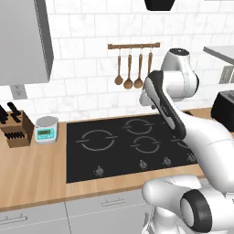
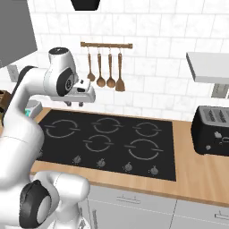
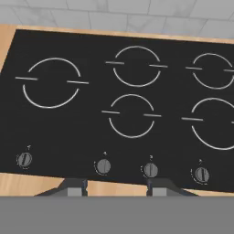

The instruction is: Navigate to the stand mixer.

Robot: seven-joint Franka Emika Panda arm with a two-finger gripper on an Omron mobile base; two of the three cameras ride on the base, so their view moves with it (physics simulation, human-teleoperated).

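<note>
The stand mixer is out of view. My gripper [image 3: 117, 186] hangs above the front edge of a black cooktop [image 3: 91, 128] and points down at it. Its two dark fingertips [image 3: 77, 185] stand wide apart with nothing between them, so it is open. In the right base view the gripper [image 2: 74, 103] sits at the end of the bent white arm, over the cooktop's [image 2: 116, 143] front part.
A knife block [image 1: 16, 129] and a small kitchen scale [image 1: 46, 129] stand left of the cooktop [image 1: 114, 151]. A black toaster [image 2: 212, 129] sits on the wooden counter to the right. Wooden utensils [image 1: 133, 68] hang on the tiled wall. A grey cabinet [image 1: 23, 41] hangs upper left.
</note>
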